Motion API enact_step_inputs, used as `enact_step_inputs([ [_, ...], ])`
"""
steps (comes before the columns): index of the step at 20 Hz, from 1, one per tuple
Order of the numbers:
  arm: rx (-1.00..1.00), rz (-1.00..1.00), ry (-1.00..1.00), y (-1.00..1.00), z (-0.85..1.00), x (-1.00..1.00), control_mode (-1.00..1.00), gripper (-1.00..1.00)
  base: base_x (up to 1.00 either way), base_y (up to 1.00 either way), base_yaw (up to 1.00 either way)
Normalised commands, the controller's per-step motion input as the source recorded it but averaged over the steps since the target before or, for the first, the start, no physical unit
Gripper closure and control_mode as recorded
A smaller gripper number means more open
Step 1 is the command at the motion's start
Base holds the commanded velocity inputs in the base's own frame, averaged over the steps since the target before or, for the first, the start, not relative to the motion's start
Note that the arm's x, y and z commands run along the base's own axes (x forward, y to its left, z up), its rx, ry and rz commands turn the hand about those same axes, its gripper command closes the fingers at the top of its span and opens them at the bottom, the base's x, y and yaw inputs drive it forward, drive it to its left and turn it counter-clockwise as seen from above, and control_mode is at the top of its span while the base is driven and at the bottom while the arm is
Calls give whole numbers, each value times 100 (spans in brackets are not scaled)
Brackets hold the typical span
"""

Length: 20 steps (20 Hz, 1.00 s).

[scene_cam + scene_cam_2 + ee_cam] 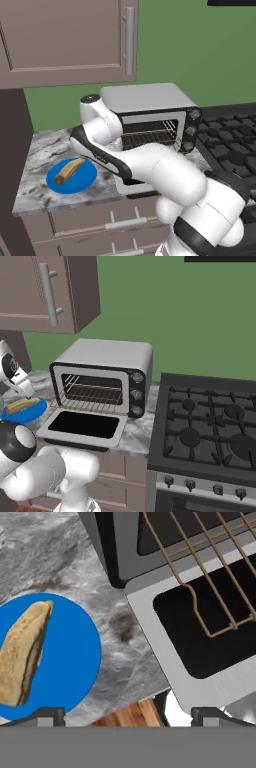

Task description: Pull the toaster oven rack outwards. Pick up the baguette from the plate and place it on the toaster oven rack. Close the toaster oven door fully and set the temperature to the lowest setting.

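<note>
The silver toaster oven [110, 356] stands on the counter with its door [82, 426] folded down flat. In the hand view, the wire rack [200, 577] juts out of the cavity over the door's dark glass [200, 642]. A tan baguette [22, 652] lies on the blue plate [75, 657], left of the door; the left base view also shows the baguette [69, 171] and plate [82, 182]. My gripper [128, 714] hangs open and empty above the counter's front edge, between plate and door. Dark knobs [136, 393] line the oven's right side.
A black gas stove [210, 426] adjoins the oven on the right. Brown wall cabinets [65, 40] hang above the marble counter [50, 557]. Drawers [120, 220] sit under the counter's front edge, and wooden floor [135, 714] shows below it.
</note>
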Motion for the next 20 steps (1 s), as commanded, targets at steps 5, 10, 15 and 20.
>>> enact_step_inputs([
  [5,0,0,7,92,-29,48,-100,-100,0,0,0],
  [10,7,0,4,37,-56,27,-100,-100,0,0,0],
  [15,8,0,0,0,-40,2,-100,-100,0,0,0],
  [20,1,0,0,0,-25,25,-100,-100,0,0,0],
])
